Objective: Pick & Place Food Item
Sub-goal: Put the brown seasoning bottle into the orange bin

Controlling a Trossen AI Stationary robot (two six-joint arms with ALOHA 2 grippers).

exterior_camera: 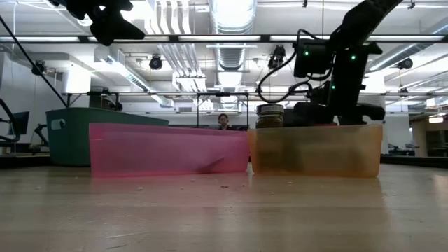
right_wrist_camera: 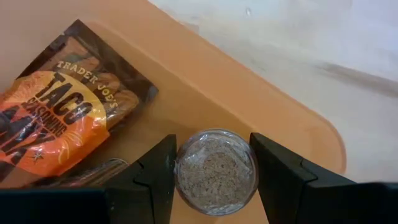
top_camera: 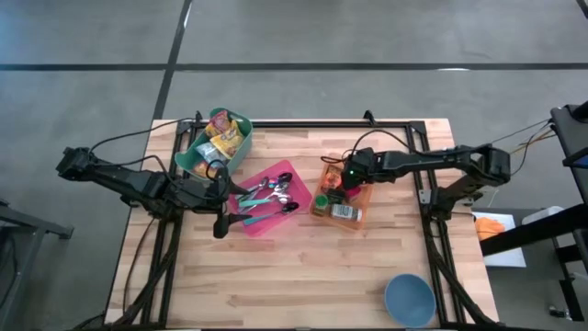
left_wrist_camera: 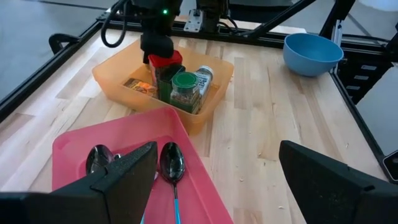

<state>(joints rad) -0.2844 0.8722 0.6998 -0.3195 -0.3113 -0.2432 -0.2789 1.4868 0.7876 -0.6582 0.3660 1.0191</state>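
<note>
Right end effector (right_wrist_camera: 214, 171): clamped on spice jar (right_wrist_camera: 216, 172) inside orange bin (top_camera: 323, 175), mid-surface. Left end effector (left_wrist_camera: 214, 180): wide open, empty, over pink tray (left_wrist_camera: 74, 149).

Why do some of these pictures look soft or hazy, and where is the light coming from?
Low view: ceiling strip lights glare overhead, and the near table is blurred. Right wrist view: the right end effector fingers are soft, close around a spice jar, while the taco seasoning packet reads sharply. Left wrist view: the left end effector fingers blur; the orange bin is crisp.
</note>
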